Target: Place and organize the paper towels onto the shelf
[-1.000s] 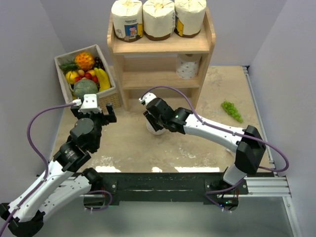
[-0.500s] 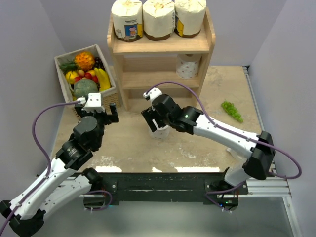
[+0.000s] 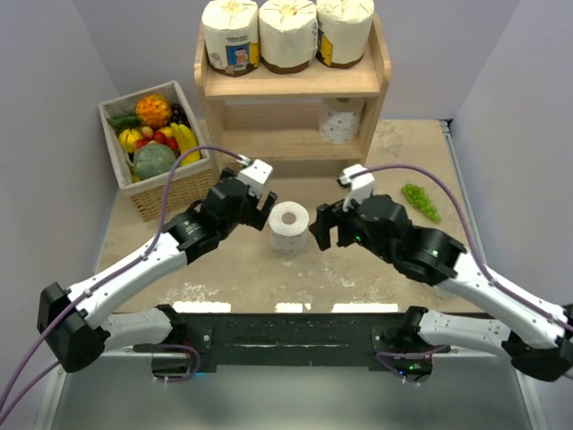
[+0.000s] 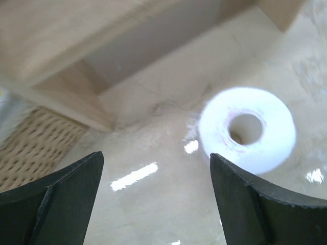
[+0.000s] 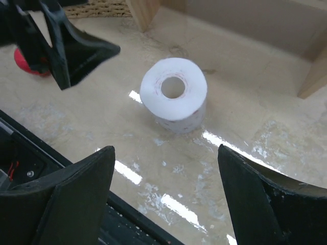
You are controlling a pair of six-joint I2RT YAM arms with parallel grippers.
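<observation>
When viewed from overhead, enclosed on the left, rear and right by plain lavender-grey walls. Desk surface: beige, mottled like stone, glossy, with bright light streaks in front of the shelf. Shelf position: rear centre, against the back wall.

On the top board of the shelf: three larger paper towels, cream-wrapped, standing side by side. On the lower tier of the shelf, right end: one small dotted roll, standing. In front of the shelf, on the desk: one small white roll, standing on end with the core hole up, apart from the shelf legs.

Left of the shelf, just beside its side panel: wicker basket filled with fruit. Right of the shelf, on the desk: bunch of green grapes, well apart from the small white roll.

Left tool: in front of the shelf, just left of the small white roll; spread wide, gripping nothing, not touching the roll. Right tool: in front of the shelf, just right of the same roll; likewise spread wide, gripping nothing. Both flanks of the small white roll occupied by the tools. Purple cables arching over each arm.
</observation>
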